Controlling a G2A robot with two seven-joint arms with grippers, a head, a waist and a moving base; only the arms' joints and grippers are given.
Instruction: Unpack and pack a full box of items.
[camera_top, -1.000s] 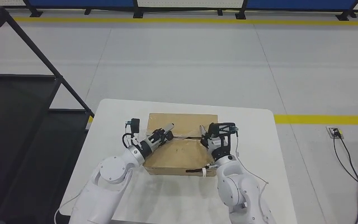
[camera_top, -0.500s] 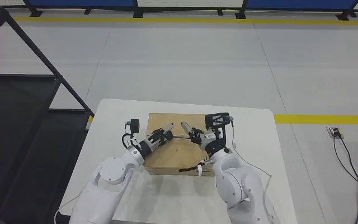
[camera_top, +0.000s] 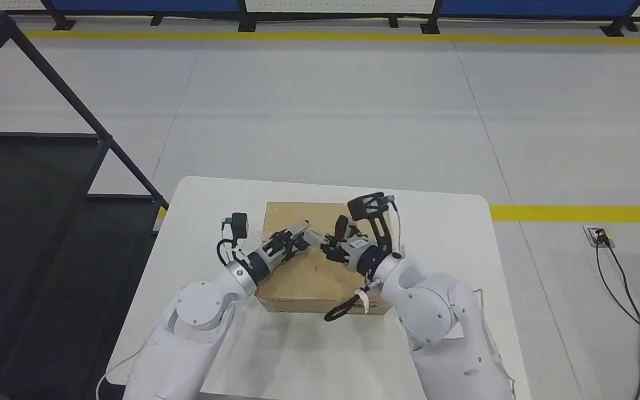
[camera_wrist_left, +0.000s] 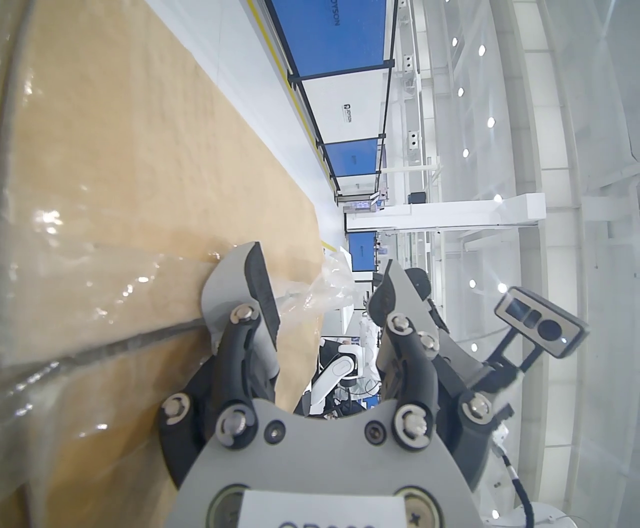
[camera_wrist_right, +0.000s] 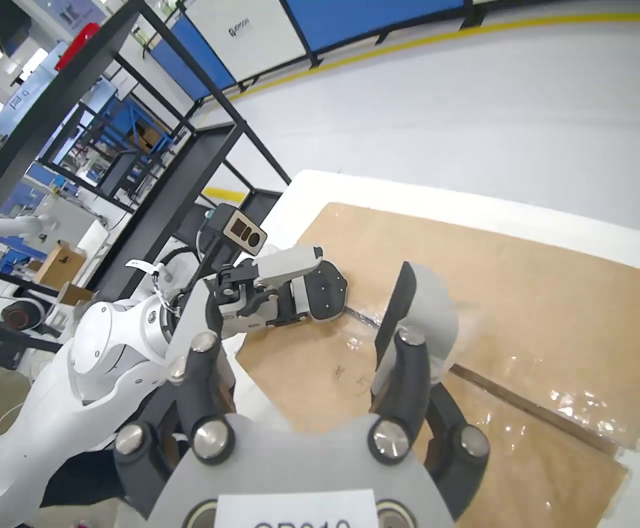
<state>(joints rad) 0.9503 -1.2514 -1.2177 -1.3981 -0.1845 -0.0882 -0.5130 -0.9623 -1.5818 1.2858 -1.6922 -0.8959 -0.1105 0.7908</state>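
A closed cardboard box (camera_top: 305, 282) lies in the middle of the white table (camera_top: 450, 225), with clear tape (camera_wrist_right: 505, 387) along its top seam. My left gripper (camera_top: 291, 242) hovers low over the seam near the box's left part, open. A crumpled loose end of tape (camera_wrist_left: 332, 280) sticks up between its fingers (camera_wrist_left: 260, 290), unclamped. My right gripper (camera_top: 334, 246) hangs over the seam near the box's middle, also open, its tips pointing at the left gripper (camera_wrist_right: 307, 290) close by. In the right wrist view one finger (camera_wrist_right: 400, 310) sits just above the taped seam.
A black metal frame (camera_top: 70, 110) and a dark platform (camera_top: 50, 260) stand left of the table. Bare table surface lies to the box's right and front. Grey floor with a yellow line (camera_top: 560, 212) runs beyond the table.
My right gripper has swung from the box's right part leftward along the seam to the middle, close to the left gripper. The left arm has stayed put.
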